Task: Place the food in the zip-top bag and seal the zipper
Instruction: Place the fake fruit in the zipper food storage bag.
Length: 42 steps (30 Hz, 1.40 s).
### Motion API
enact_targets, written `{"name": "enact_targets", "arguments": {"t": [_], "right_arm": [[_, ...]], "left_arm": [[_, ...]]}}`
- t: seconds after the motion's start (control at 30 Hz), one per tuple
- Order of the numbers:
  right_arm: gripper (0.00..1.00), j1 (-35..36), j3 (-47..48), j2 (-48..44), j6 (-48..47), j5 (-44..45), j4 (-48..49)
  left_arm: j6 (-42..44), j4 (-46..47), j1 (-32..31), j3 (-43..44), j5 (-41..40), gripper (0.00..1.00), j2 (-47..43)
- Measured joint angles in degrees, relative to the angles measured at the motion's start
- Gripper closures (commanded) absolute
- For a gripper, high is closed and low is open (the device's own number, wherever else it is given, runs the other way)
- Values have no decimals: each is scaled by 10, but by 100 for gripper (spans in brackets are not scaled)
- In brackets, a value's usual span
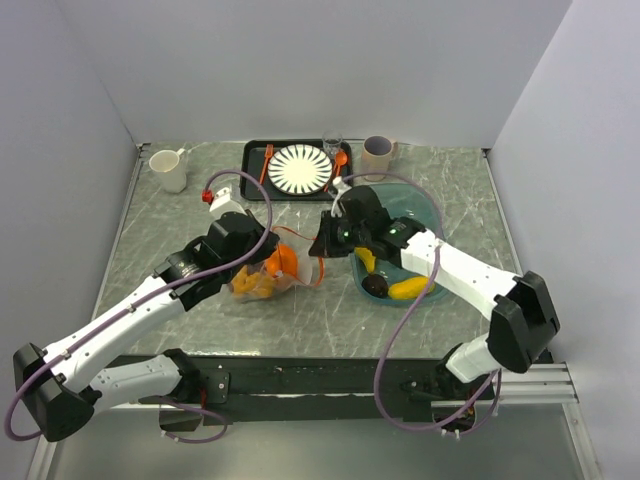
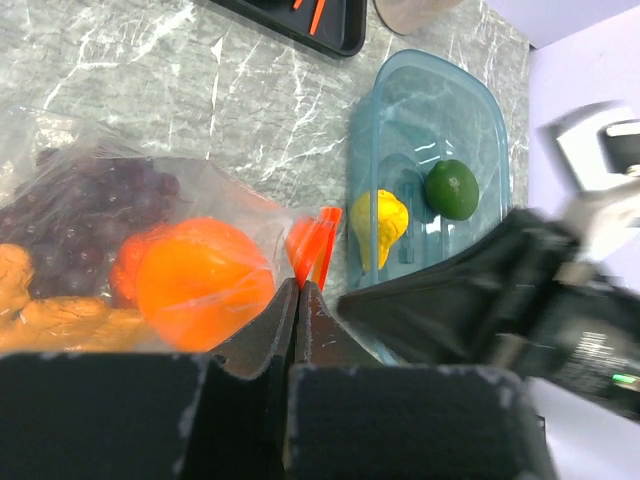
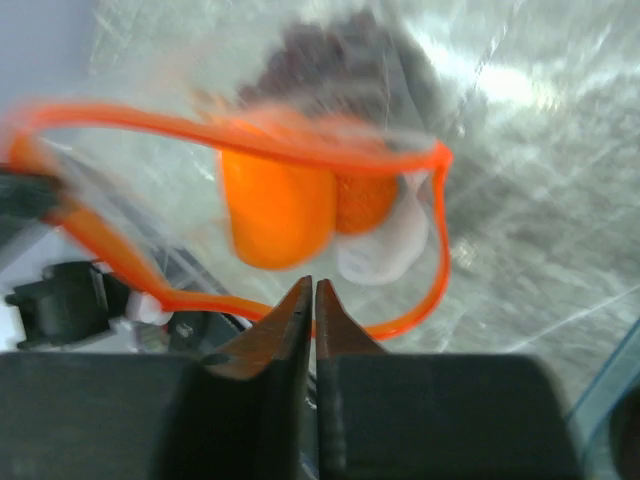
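The zip-top bag (image 1: pixel 262 280) lies at mid-table with its mouth gaping. Inside it are the round orange (image 2: pixel 200 285), dark purple pieces (image 2: pixel 90 205) and yellow pieces (image 2: pixel 60 320). My left gripper (image 2: pixel 298 287) is shut on the zipper (image 2: pixel 315 245) at one end of the mouth. My right gripper (image 3: pixel 313 285) has its jaws almost together. The zipper's near strip (image 3: pixel 420 310) runs behind its tips, and I cannot tell whether it is pinched. A yellow piece (image 2: pixel 378 225) and a green piece (image 2: pixel 452 188) are in the teal tub (image 2: pixel 395 90).
The teal tub (image 1: pixel 430 212) is under my right arm, with a dark purple piece (image 1: pixel 375 286) and a yellow piece (image 1: pixel 408 288) in it. At the back stand a black tray (image 1: pixel 254 150) with a striped plate, a white mug (image 1: pixel 170 170) and a cup (image 1: pixel 378 156).
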Motion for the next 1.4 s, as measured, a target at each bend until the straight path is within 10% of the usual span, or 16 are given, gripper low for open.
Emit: {"name": "enact_targets", "arguments": {"t": [0.37, 0.73, 1.07, 1.4], "right_arm": [[92, 50, 35, 113, 2, -32, -9], [56, 54, 68, 108, -2, -2, -2], [28, -107, -57, -118, 2, 144, -41], [19, -189, -58, 33, -41, 156, -79]], "left_arm": [[0, 1, 0, 0, 1, 99, 6], [0, 0, 0, 0, 1, 99, 7], [0, 0, 0, 0, 1, 99, 7], [1, 1, 0, 0, 9, 99, 18]]}}
